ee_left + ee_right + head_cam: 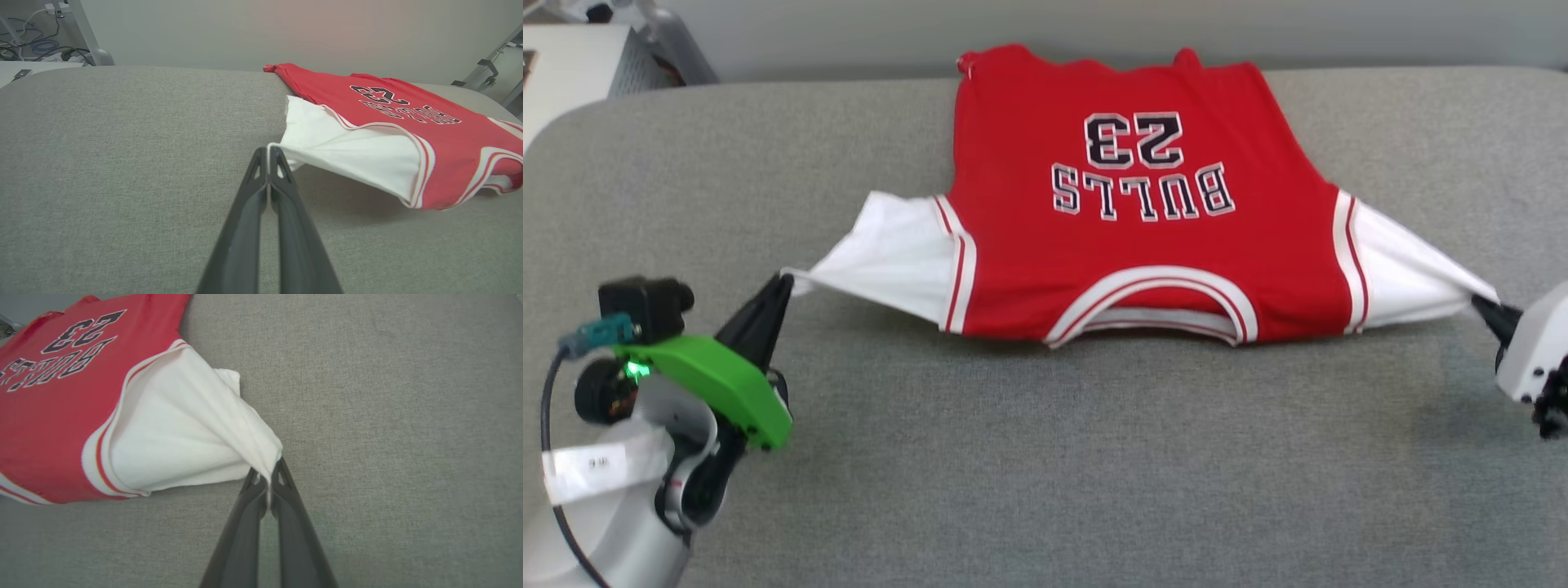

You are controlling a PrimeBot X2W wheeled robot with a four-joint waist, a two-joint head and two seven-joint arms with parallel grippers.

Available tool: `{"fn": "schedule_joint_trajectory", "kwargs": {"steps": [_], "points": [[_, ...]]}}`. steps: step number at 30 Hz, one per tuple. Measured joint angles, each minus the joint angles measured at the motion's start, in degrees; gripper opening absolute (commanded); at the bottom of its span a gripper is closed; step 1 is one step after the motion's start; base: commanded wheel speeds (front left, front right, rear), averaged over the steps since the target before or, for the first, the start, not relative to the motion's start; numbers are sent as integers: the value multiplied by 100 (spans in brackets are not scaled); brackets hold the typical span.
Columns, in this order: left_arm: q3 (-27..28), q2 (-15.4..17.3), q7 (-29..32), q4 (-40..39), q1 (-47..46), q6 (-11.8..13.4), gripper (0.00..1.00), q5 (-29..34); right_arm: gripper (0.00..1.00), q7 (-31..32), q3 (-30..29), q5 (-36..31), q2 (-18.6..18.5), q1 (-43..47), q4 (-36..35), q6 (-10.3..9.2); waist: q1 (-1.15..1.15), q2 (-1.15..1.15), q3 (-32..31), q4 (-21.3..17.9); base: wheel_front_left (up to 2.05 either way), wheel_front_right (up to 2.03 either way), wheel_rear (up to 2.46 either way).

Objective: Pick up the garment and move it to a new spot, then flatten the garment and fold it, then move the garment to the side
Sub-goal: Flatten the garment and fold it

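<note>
The garment [1143, 237] is a red jersey T-shirt with white sleeves and black "BULLS 23" lettering, spread chest-up on the grey table, collar toward me. My left gripper [783, 282] is shut on the tip of its left white sleeve [347, 155], which is pulled taut and lifted slightly. My right gripper [1478, 302] is shut on the tip of the right white sleeve [184, 433], also stretched outward. The left wrist view shows the left gripper [268, 149] pinching cloth. The right gripper [269, 473] does the same in the right wrist view. The hem lies at the table's far edge.
The grey fabric-covered table [1045, 474] stretches wide in front of the garment. A white cabinet [572, 73] stands beyond the far left corner. Cables [36, 45] and a metal stand leg [88, 36] lie on the floor behind the table.
</note>
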Motion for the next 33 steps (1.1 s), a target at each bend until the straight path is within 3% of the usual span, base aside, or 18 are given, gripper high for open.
{"fn": "schedule_joint_trajectory", "kwargs": {"steps": [12, 21, 27, 32, 33], "points": [[-118, 422, 309, -1012, 1694, 313, 0, -456, 0, 904, -899, -23, 197, 1779, -1192, -1, 0, 0, -745, -104, 0, 0, 0], [-111, 860, 636, -1989, 2758, 627, 0, -826, 0, 2280, -2002, -541, 655, 3135, -2583, -1, 0, 0, -978, -134, 0, 0, 0], [-260, 933, 870, -2365, 2830, 708, 0, -784, 0, 2986, -2598, -947, 1198, 3489, -3437, -1, 0, 0, -848, -85, 0, 0, 0], [-428, 886, 906, -2621, 2658, 720, 0, -486, 0, 3200, -2643, -1070, 1316, 3476, -3779, -5, 0, 0, -704, -52, 0, 0, 0], [-447, 855, 928, -2688, 2612, 733, 0, -483, 27, 3193, -2651, -1080, 1329, 3463, -3842, -5, 0, 0, -666, -45, 0, 0, 0]]}}
